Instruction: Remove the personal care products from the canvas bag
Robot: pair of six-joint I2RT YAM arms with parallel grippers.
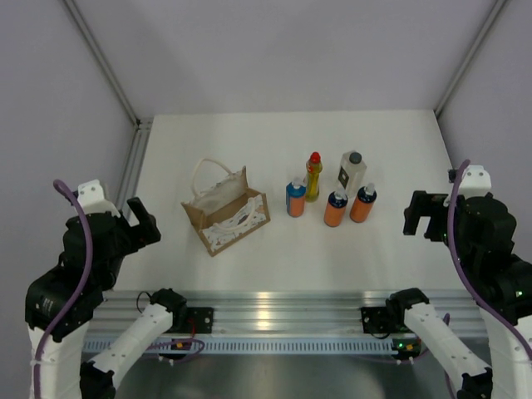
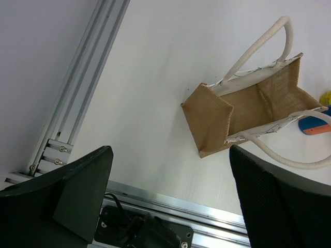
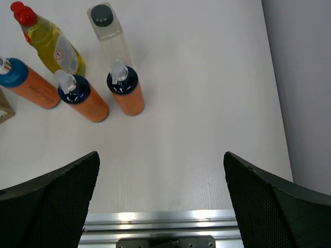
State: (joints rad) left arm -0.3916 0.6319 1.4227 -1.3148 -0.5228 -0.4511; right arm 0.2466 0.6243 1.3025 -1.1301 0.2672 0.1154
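Note:
The canvas bag stands open left of centre, its white rope handles drooping; in the left wrist view the bag looks empty inside. Five bottles stand upright to its right: a yellow one with a red cap, a blue-topped one, two orange ones and a whitish square one. The right wrist view shows the yellow, the whitish and the orange bottles. My left gripper and right gripper are open, empty and held near the table's front corners.
An aluminium rail runs along the table's near edge. A second rail borders the left side. Grey walls enclose the back and sides.

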